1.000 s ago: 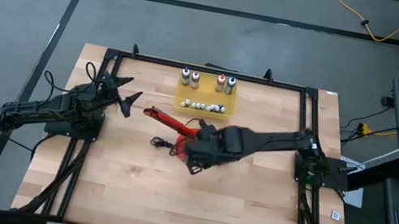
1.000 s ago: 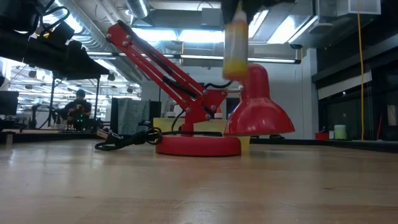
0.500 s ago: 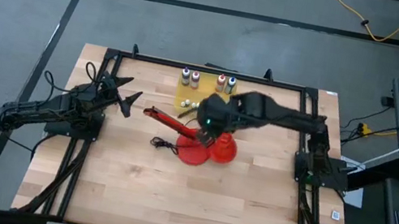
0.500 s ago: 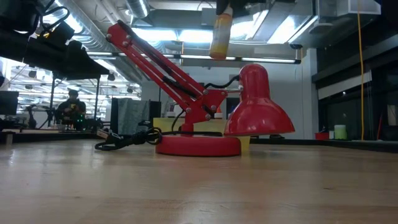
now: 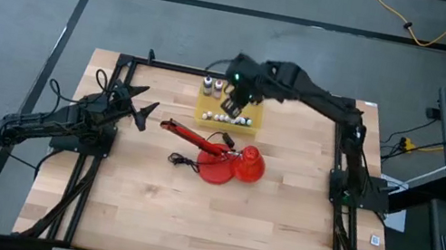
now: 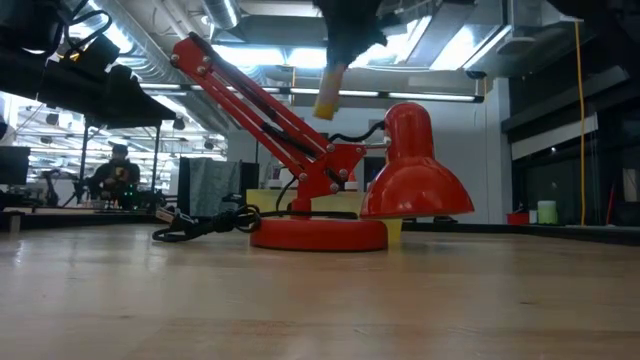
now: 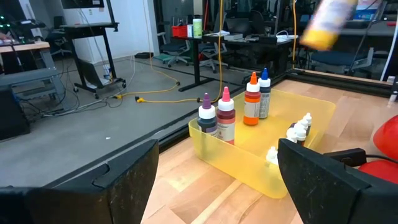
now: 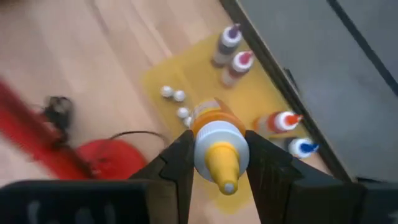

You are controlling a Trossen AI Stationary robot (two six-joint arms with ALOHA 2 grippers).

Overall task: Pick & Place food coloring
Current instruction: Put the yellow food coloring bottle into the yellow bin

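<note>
So the left gripper (image 5: 141, 111) is just idling at the table's left side, jaws standing wide open and holding nothing. Moving right, the yellow tray (image 5: 203, 114) is sitting at the far edge with four bottles (image 7: 235, 112) standing upright in it. The right gripper (image 5: 233, 97) is hovering right over that tray, pinching the yellow bottle (image 8: 216, 143) with its tip pointing toward the wrist camera. Looks like the bottle's going straight down into the tray, with the red lamp (image 5: 235, 162) well clear.
</note>
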